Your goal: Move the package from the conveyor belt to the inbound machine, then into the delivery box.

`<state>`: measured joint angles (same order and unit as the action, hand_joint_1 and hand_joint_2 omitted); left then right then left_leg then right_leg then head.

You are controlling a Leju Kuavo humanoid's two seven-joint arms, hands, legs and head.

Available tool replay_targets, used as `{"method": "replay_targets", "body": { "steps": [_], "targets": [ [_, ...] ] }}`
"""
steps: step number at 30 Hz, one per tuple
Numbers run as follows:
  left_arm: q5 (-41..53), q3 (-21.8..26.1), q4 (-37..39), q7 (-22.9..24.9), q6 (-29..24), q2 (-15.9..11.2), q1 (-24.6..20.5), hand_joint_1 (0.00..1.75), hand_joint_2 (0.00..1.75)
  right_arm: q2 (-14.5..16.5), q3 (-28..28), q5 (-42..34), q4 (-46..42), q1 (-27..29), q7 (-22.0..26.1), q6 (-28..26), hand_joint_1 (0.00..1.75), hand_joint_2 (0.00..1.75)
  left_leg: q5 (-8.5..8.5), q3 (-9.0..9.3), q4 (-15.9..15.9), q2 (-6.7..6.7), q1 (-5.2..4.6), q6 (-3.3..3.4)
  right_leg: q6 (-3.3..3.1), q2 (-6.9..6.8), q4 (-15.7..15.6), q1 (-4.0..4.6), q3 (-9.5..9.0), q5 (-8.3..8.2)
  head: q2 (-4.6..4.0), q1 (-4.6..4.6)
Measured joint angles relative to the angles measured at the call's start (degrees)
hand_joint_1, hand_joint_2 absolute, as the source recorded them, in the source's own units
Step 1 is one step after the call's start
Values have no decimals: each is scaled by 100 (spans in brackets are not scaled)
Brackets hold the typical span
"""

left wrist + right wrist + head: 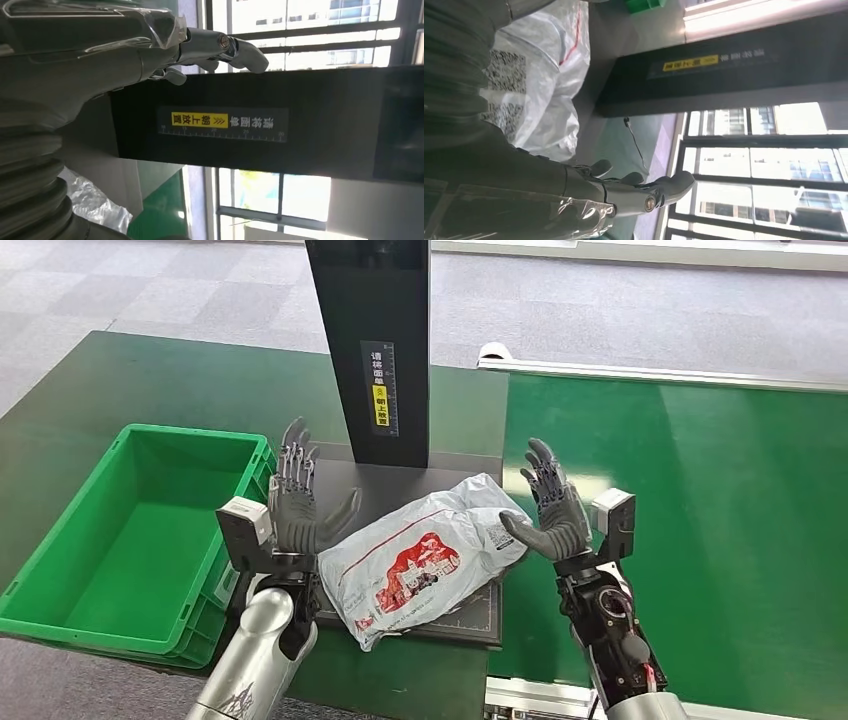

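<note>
Nearest the robot, the white plastic mailer package (425, 558) lies tilted across the dark base plate (470, 615) of the inbound machine, one corner hanging past the plate's near edge and its far end reaching toward the machine's black upright column (372, 340).

The left hand (298, 502) stands just beside the package's left edge, palm turned inward, fingers spread and pointing up, thumb angled toward the bag; it holds nothing, and whether the thumb touches the plastic cannot be told. The right hand (550, 515) mirrors it at the package's right end, fingers apart and raised, released, its thumb close against the printed label area. In the right wrist view the package (531, 75) sits right behind the hand (624, 192).

The green delivery box (130, 530) sits to the left, its rim just beside the left wrist, its inside open. To the right the green conveyor belt (700, 520) stretches wide and flat, edged far off by a pale rail (660, 375). Beyond lies grey tiled floor (150, 290).
</note>
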<state>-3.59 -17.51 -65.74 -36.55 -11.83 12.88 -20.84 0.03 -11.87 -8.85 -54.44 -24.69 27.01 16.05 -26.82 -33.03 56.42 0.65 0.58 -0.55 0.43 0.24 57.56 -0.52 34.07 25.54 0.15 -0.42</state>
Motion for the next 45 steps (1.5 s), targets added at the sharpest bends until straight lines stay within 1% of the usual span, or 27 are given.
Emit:
{"method": "replay_targets", "body": {
  "steps": [4,7,9,12,14,18,20,24,26,30,32,36,39,42,43,45],
  "targets": [
    [383,-85,80,122,-196,13,-81,0,175,-27,219,-210,-144,-146,-99,-531,0,175,1,2,1,0,0,0,1,0,0,0,0,-1,-1,0],
    [477,-85,82,127,-303,23,-84,0,175,-27,489,-826,-249,-185,-481,-677,0,175,0,1,1,1,0,0,1,0,0,0,-1,-1,-1,-1],
    [507,-76,82,140,-300,23,-81,0,175,-12,680,-1477,-254,-206,-911,-487,0,175,0,-1,0,1,0,0,0,0,0,0,-1,-1,-1,-2],
    [491,-33,77,167,-210,23,-67,0,175,31,889,-2517,-135,-278,-1547,56,0,175,0,-2,0,0,1,0,0,1,0,0,0,-1,-1,-2],
    [490,9,59,191,-151,23,-42,0,175,45,924,-2722,-17,-334,-1691,237,0,175,0,-1,0,0,1,0,0,0,0,1,0,-1,0,-1],
    [532,83,-21,223,-96,19,69,0,175,5,823,-2493,76,-348,-1664,289,0,0,0,-1,0,0,1,0,0,-1,0,1,0,0,-1,-1],
    [540,100,-48,231,-76,17,108,0,175,-24,770,-2362,88,-335,-1600,207,0,0,0,-1,0,0,1,0,0,-1,0,1,0,0,-2,-1],
    [581,113,-91,237,-27,13,184,0,175,-90,629,-1917,-61,-183,-1422,-219,0,175,0,-2,0,2,0,0,1,-1,0,0,1,1,-1,0],
    [582,118,-91,231,-18,9,198,0,175,-116,587,-1722,-191,-86,-1394,-506,0,175,-1,-2,0,1,0,0,0,-1,0,0,1,1,-1,-1],
    [544,103,-85,211,-132,4,244,0,175,-168,477,-854,-543,135,-1386,-1517,0,175,-1,-2,0,1,0,0,0,0,0,0,1,1,-1,-1],
    [550,89,-86,211,-173,3,282,0,175,-202,398,-587,-708,221,-1386,-1740,0,175,-1,-2,0,-2,0,0,0,3,0,0,2,1,-1,-1],
    [543,53,-93,262,-101,-1,301,0,175,-245,313,-408,-929,321,-1378,-1834,0,175,-1,-1,0,-3,0,0,0,4,0,0,2,1,-1,-1],
    [442,-41,-165,414,340,-18,323,0,175,-287,261,-241,-1050,352,-1300,-1688,0,175,0,-1,0,-2,0,0,0,4,0,0,1,1,-1,-1],
    [486,-269,-377,586,888,-46,372,0,175,-345,249,-4,-1077,345,-1188,-1543,0,175,-1,-2,0,-2,0,0,0,3,0,-1,1,1,-1,0],
    [596,-374,-450,647,968,-54,384,0,175,-357,249,82,-1078,343,-1166,-1542,0,175,-1,-2,0,-2,-1,0,0,3,0,-1,1,1,-1,0],
    [980,-603,-547,806,934,-65,388,0,175,-369,250,201,-1082,348,-1151,-1562,0,175,-1,-2,0,-1,-1,0,0,3,-1,-1,2,1,-1,-1]
  ]
}}
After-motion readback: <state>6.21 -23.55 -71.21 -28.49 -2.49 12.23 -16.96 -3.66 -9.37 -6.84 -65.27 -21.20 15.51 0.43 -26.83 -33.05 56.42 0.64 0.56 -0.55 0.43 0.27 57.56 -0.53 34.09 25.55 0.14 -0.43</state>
